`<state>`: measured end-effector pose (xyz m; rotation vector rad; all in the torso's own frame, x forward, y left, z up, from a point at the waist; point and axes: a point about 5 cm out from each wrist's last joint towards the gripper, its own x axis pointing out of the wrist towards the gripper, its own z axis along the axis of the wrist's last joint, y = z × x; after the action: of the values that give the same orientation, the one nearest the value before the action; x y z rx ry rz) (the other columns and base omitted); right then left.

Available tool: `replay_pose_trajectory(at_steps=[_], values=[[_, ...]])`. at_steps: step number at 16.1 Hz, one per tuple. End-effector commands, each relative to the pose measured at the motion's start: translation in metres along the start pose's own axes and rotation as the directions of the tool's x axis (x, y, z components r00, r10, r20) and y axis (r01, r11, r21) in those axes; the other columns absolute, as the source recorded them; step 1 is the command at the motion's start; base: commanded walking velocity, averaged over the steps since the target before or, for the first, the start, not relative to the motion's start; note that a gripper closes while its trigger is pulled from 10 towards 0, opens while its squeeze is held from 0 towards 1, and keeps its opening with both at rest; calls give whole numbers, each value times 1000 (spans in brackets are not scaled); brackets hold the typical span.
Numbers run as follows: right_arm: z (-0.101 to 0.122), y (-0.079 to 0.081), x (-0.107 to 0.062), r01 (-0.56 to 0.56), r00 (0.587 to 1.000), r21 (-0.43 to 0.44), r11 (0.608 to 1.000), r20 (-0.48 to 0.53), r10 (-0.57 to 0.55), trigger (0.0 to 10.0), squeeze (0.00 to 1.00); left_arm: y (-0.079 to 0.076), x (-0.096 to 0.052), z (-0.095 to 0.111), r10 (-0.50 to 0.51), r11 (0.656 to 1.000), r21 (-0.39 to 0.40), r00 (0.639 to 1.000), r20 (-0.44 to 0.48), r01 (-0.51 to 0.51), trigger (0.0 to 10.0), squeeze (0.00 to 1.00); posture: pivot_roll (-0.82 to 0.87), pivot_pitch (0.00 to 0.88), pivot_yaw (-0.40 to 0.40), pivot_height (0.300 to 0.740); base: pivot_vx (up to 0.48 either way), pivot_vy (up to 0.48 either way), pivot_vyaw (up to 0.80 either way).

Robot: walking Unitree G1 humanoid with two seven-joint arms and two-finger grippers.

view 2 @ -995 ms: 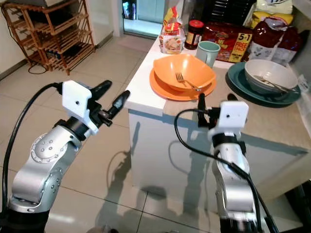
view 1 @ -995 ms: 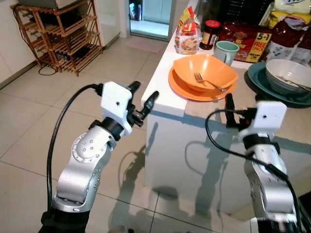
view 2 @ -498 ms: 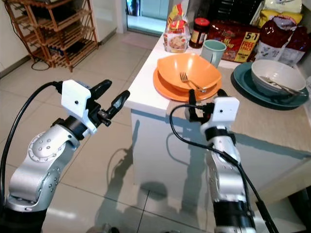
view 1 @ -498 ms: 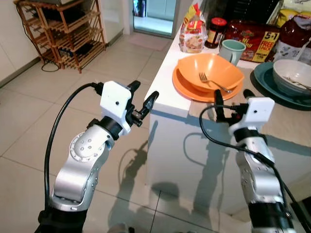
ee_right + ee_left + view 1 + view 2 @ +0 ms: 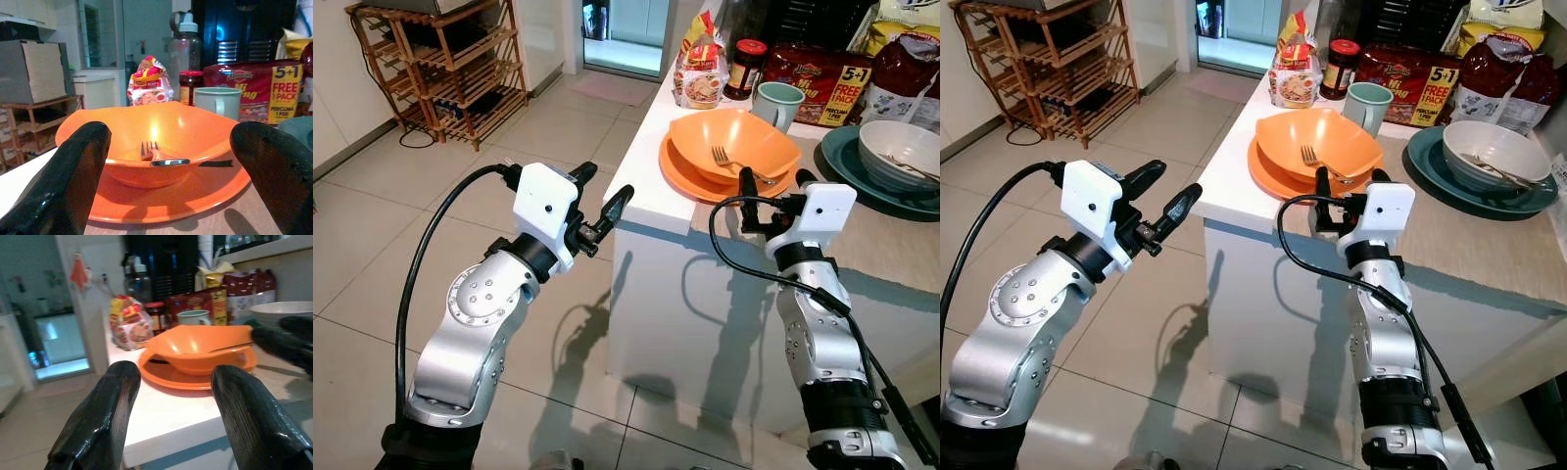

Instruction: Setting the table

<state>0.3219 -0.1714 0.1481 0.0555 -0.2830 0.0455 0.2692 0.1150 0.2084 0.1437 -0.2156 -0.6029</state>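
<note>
On the surface (image 5: 656,186) we see a bowl (image 5: 732,145) resting on a plate (image 5: 690,182) near the front edge, with a fork (image 5: 736,166) lying in the bowl; behind them stand a mug (image 5: 777,104), a jar (image 5: 744,70) and a snack bag (image 5: 696,71), with a large packet (image 5: 816,71) behind the mug. To the right, a second bowl (image 5: 899,155) sits on a second plate (image 5: 842,166). The right tool (image 5: 771,191) sits just before the first plate with fingers spread, the left tool (image 5: 598,198) hangs over the floor (image 5: 372,255) left of the surface, fingers apart, and a wooden rack (image 5: 435,69) stands far left.
</note>
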Motion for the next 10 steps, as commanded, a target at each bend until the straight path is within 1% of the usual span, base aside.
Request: replay_pose_trajectory(at_steps=[1,2,3,4,5,6,10], values=[[0,1,2,-5,1000,23,1000,13,5,10000,0,-6,0,4,-52,999,-5,999,9,52,10000,0,184,28,-46,740,0,0,0],[0,3,3,-18,1000,27,999,17,18,9804,0,-12,-1,5,-109,994,-30,994,10,109,10000,0,185,28,-47,740,0,0,0],[-1,4,3,-24,1000,32,999,15,23,8745,0,-19,-3,6,-163,986,-45,987,9,163,10000,0,185,29,-46,740,0,0,0],[-2,4,3,-28,1000,34,999,13,28,4431,0,-23,-4,5,-190,980,-52,982,5,190,10000,0,185,28,-47,740,0,0,0],[-2,5,4,-31,999,37,999,13,31,3098,0,-24,-5,5,-195,979,-53,981,5,195,10000,0,185,28,-47,740,0,0,0],[-3,5,4,-34,999,40,999,14,33,0,0,-24,-5,5,-192,980,-51,981,5,192,10000,0,186,28,-47,740,0,0,0],[-4,3,8,-31,1000,63,998,10,30,0,0,-22,-5,7,-195,979,-50,981,0,195,10000,0,190,26,-45,740,0,0,0]])
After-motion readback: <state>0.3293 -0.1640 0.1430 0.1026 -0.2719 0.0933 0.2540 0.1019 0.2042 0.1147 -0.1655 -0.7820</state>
